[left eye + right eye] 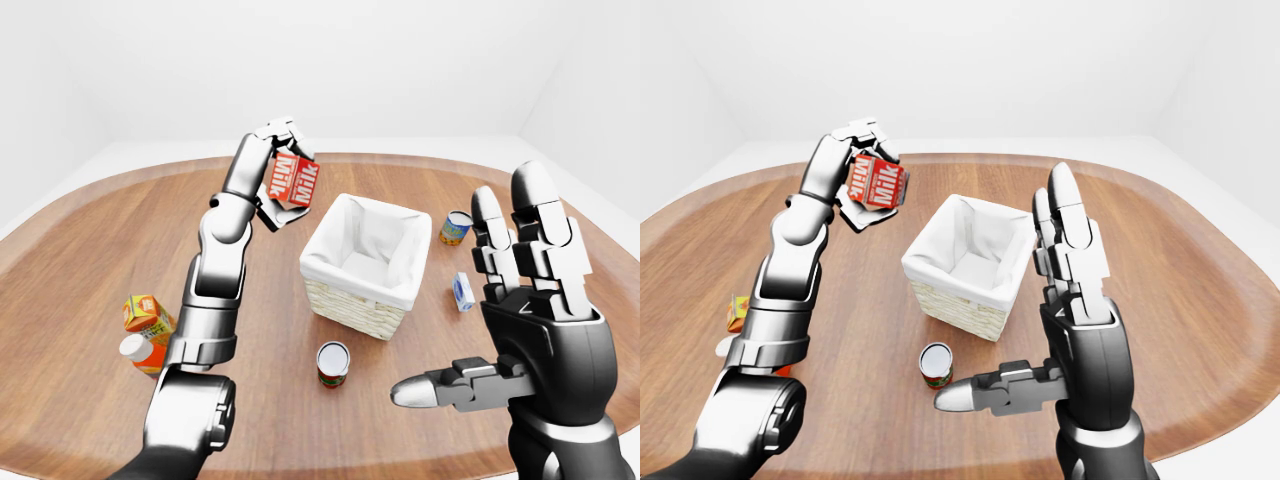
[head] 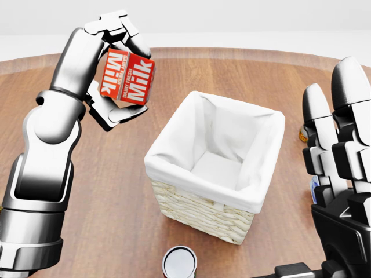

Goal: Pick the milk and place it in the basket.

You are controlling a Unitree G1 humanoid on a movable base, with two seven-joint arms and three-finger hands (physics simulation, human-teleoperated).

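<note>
Head view: left hand (image 2: 110, 69) raised at about 11 o'clock from the basket (image 2: 191, 200), fingers wrapped round the milk (image 2: 127, 78); carton red with white "Milk" lettering, tilted, held in the air clear of the table (image 2: 104, 191); basket is pale wicker with a white cloth liner; carton sits up and to the left of its rim, apart from it; a can (image 2: 179, 262) stands at 6 o'clock of the basket.
Left-eye view: right hand (image 1: 520, 300) upright at 4 o'clock of the basket, fingers spread and straight, thumb out sideways, holding nothing; orange carton (image 1: 145, 313) and a bottle (image 1: 140, 352) at 8 o'clock; second can (image 1: 456, 227) at 2 o'clock; small blue-white carton (image 1: 462, 291) at 3 o'clock.
Right-eye view: same layout; milk up by the basket's 11 o'clock corner, gripped.
</note>
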